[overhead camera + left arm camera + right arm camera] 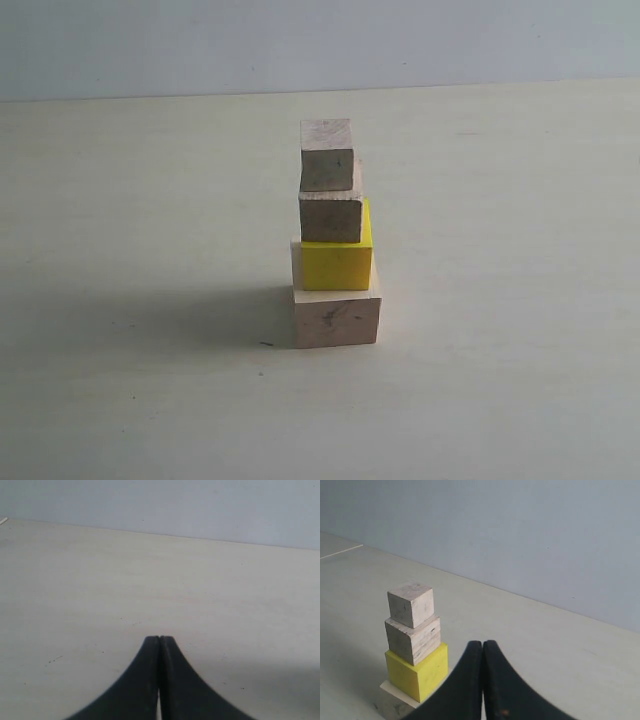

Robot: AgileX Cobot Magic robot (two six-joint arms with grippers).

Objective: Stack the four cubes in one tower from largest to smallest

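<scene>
The tower stands in the middle of the table. Its base is a large pale wood cube (337,318). On that sits a yellow cube (337,264), then a medium wood cube (331,216), with a small wood cube (327,155) on top. The right wrist view shows the same stack: small cube (410,604), medium cube (413,639), yellow cube (418,674) and a corner of the large cube (390,705). My right gripper (483,643) is shut and empty, a little way from the stack. My left gripper (159,638) is shut over bare table, no cube in its view. Neither arm shows in the exterior view.
The pale tabletop (520,300) runs back to a plain grey-blue wall (300,40). The tower casts a shadow to its left.
</scene>
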